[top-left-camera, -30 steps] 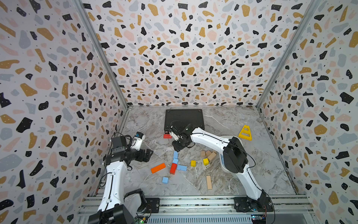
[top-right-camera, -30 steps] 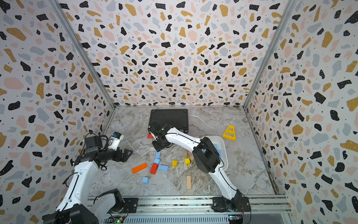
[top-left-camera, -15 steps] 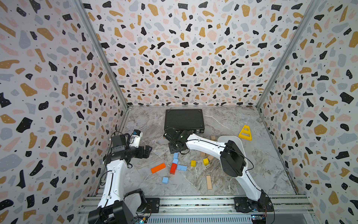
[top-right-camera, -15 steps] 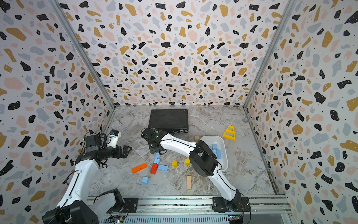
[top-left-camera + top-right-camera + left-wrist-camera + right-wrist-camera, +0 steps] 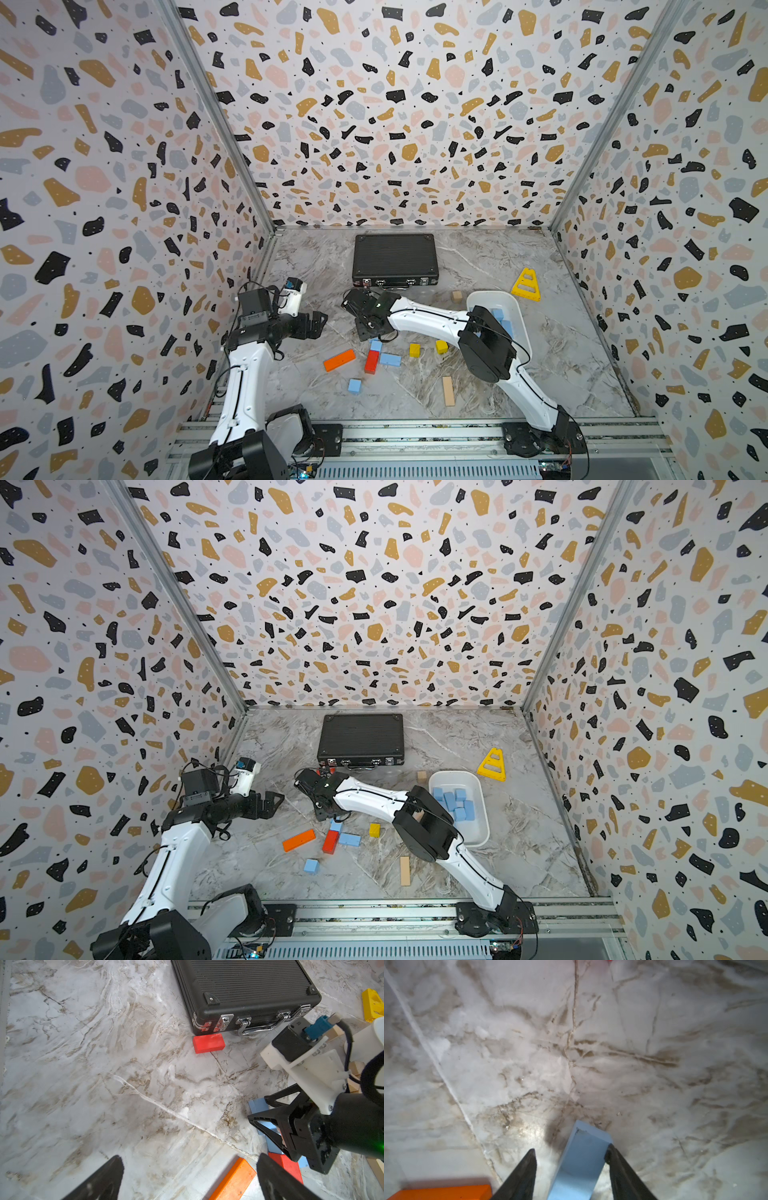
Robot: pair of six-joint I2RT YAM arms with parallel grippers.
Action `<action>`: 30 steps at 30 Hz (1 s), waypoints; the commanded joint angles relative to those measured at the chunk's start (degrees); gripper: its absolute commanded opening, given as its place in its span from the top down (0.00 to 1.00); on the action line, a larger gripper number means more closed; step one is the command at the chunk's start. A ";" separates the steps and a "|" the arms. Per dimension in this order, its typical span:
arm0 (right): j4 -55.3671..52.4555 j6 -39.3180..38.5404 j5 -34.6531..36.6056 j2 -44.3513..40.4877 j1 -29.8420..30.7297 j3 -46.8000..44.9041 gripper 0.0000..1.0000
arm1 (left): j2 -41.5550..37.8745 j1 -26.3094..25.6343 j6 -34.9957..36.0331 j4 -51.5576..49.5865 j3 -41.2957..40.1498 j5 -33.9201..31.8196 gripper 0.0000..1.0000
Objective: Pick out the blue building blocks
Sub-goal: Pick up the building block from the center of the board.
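We are straddling a matte light-blue rectangular bar block (image 5: 581, 1163) with the right gripper (image 5: 571, 1148), whose jaws are standing open around it. One finger is touching the bar's side while the other is standing clear, with the bare marble table (image 5: 571, 1043) showing between. We are judging that closing from this offset could swivel or shove the bar instead of pinching it. Since the tips are sitting near its far end, a lift could let it droop or slip. Closing could also nudge the red rectangular block (image 5: 371, 361), which is lying just beside it in a top view. The left gripper (image 5: 190, 1156) is hanging open and empty, off to the side. The bar is lying flat near the table's middle, looking clean-edged, with what seems a small dark nick at one corner. More blue blocks (image 5: 455, 804) are lying in the white plastic tray (image 5: 478, 833). A blue cube (image 5: 354, 386) and another blue bar (image 5: 390, 360) are lying loose on the table.
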 commanded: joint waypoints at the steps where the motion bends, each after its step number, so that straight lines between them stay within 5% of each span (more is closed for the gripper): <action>1: -1.53 -0.07 1.34 -0.07 -0.24 1.80 0.42 | -0.89 0.24 -0.33 1.39 -0.75 0.92 0.00; 19: -3.10 -1.46 0.82 1.16 0.12 0.17 0.48 | -0.89 0.24 -0.24 1.40 -0.83 1.27 0.00; 30: -3.45 -1.91 0.40 1.33 0.07 0.04 0.64 | -1.01 0.23 -0.28 1.39 -0.92 2.19 0.00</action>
